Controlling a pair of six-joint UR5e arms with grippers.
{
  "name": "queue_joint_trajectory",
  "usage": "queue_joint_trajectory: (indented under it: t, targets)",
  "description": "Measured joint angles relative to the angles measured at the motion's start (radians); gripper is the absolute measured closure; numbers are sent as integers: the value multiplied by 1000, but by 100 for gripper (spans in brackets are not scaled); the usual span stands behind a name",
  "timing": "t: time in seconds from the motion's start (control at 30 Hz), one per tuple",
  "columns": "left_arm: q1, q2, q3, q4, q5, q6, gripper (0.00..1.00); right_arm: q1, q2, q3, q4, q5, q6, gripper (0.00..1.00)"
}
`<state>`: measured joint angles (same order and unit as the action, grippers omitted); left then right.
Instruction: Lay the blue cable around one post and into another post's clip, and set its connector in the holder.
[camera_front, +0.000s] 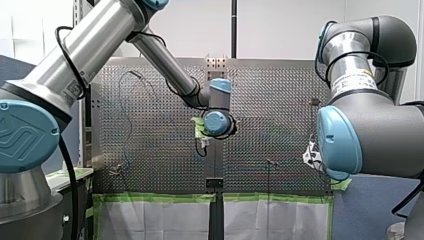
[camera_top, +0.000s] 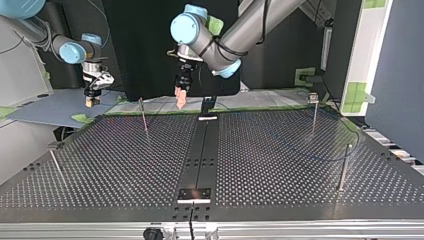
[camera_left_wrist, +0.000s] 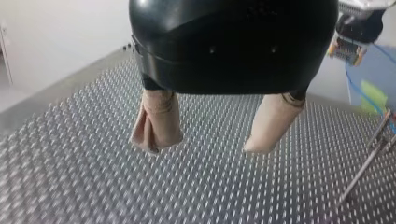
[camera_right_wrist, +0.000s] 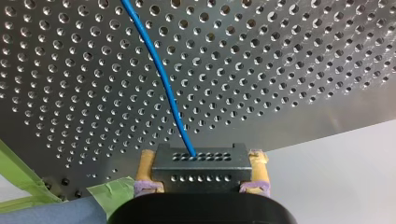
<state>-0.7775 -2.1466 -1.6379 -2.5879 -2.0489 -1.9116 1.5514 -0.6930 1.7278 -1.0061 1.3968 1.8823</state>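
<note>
The thin blue cable (camera_right_wrist: 161, 74) runs from a dark connector block (camera_right_wrist: 201, 173) away over the perforated plate. My right gripper (camera_right_wrist: 201, 157) is shut on that block, its yellow pads on both sides. In the top view this gripper (camera_top: 91, 100) hangs off the table's far left corner. The cable (camera_top: 300, 146) lies faintly near the right-hand posts (camera_top: 314, 112). My left gripper (camera_left_wrist: 201, 147) hovers over the plate, its beige pads (camera_left_wrist: 156, 123) open with nothing between them. In the top view it (camera_top: 180, 99) is above the far edge, beside the black holder (camera_top: 206, 107).
Thin metal posts stand at the top view's left (camera_top: 144, 116), near left (camera_top: 56, 166) and near right (camera_top: 344, 167). A dark strip (camera_top: 200, 155) runs down the plate's middle. Green tape (camera_right_wrist: 109, 192) and a blue mat (camera_top: 55, 107) border the far edge.
</note>
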Motion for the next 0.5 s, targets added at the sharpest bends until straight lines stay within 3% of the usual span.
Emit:
queue_joint_trajectory:
  t: [0.5]
  targets:
    - [142, 142, -141, -1, -19, -34, 0, 2, 2, 0, -2, -1, -1, 100]
